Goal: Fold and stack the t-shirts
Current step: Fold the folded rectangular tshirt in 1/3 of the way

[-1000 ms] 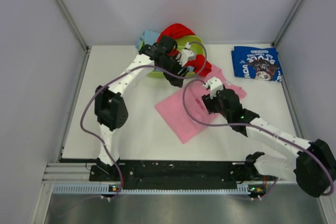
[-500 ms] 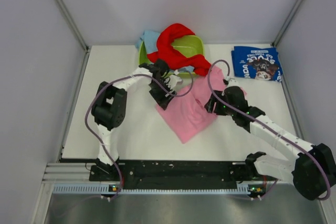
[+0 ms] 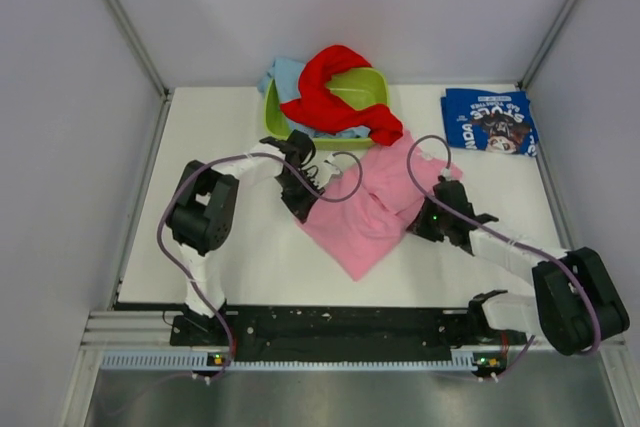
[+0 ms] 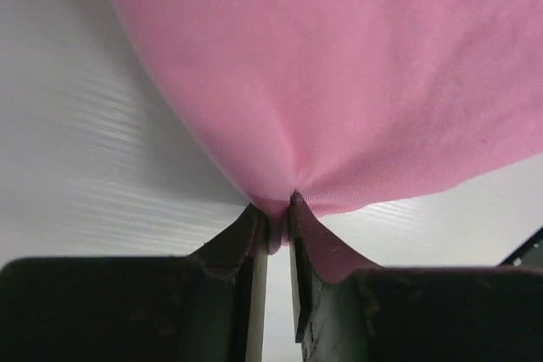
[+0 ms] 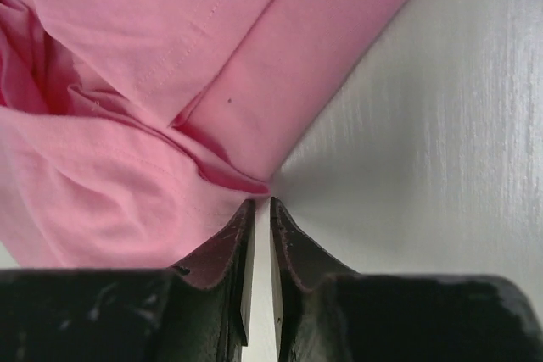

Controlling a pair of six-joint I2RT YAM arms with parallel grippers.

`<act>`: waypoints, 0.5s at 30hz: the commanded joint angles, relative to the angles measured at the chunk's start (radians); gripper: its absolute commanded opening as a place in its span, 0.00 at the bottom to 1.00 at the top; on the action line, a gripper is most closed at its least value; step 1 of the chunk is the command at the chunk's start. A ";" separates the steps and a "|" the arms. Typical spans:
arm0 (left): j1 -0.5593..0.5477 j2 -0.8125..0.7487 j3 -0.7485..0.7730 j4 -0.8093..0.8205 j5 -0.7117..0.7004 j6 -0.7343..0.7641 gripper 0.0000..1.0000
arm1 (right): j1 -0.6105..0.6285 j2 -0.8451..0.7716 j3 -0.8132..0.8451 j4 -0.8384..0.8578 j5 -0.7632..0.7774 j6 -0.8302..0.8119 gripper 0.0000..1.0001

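The pink t-shirt [image 3: 365, 217] lies rumpled mid-table. My left gripper [image 3: 303, 209] is low at its left edge, and in the left wrist view this gripper [image 4: 278, 209] is shut on a pinch of the pink cloth [image 4: 339, 82]. My right gripper [image 3: 418, 225] is at the shirt's right edge. Seen from the right wrist, its jaws [image 5: 262, 203] are shut, with the folds of the pink cloth [image 5: 127, 125] running into the very tips. A folded navy t-shirt [image 3: 490, 122] lies at the back right. A red t-shirt [image 3: 335, 97] and a light blue one [image 3: 283, 75] are at the tub.
The lime green tub [image 3: 365, 85] stands at the back centre, with the red shirt draped over its front rim. Grey walls close in the white table [image 3: 220, 137] on three sides. Both arms' cables loop above the pink shirt.
Both arms came down from near the tub to the pink shirt's left and right edges. Their jaws closed on the cloth, and the shirt bunched up between them.
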 commanded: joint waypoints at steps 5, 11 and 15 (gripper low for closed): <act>-0.082 -0.113 -0.254 -0.140 0.138 0.120 0.18 | -0.047 0.040 0.059 0.145 -0.161 -0.175 0.10; -0.237 -0.259 -0.422 -0.229 0.173 0.212 0.43 | -0.050 0.004 0.139 0.003 -0.108 -0.278 0.21; -0.233 -0.324 -0.353 -0.297 0.170 0.221 0.52 | -0.052 -0.067 0.209 -0.189 -0.051 -0.278 0.39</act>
